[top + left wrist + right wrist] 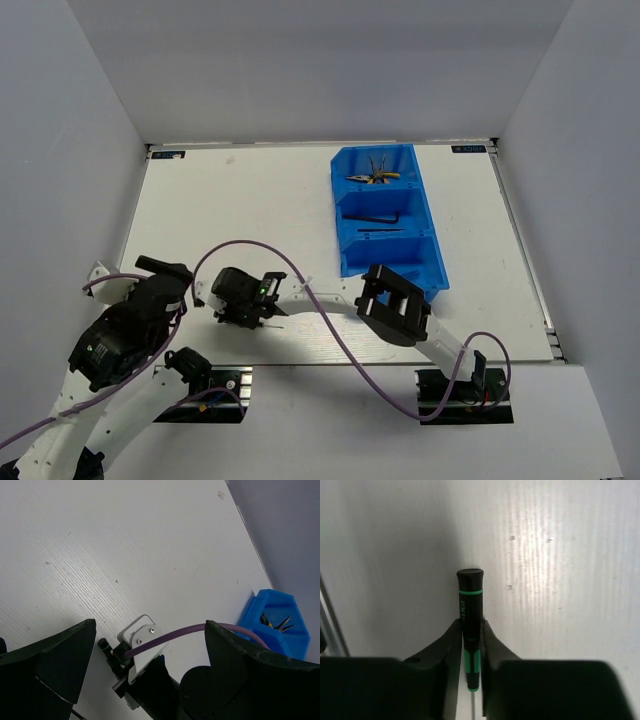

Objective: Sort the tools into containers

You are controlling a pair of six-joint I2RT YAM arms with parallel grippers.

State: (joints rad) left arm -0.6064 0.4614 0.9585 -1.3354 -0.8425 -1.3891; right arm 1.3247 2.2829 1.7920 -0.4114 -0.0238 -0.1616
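Observation:
My right gripper (470, 625) is shut on the black-handled screwdriver (470, 591), which has green bands; its handle end sticks out past the fingertips, over the white table. In the top view this gripper (225, 300) is at the near left-centre. My left gripper (168, 275) is open and empty just left of it; its wide-apart jaws (149, 625) frame the right wrist. The blue bin (345, 215) stands at the far centre-right, with yellow-handled pliers (375, 178) in its far compartment and a dark hex key (385, 213) in the middle one. The bin (260, 611) also shows in the left wrist view.
The right arm (400, 310) reaches leftward across the near table, just in front of the bin's near compartment. Its purple cable (330, 330) loops over the table. A thin dark tool (380, 231) lies by the bin's near divider. Grey walls enclose the table.

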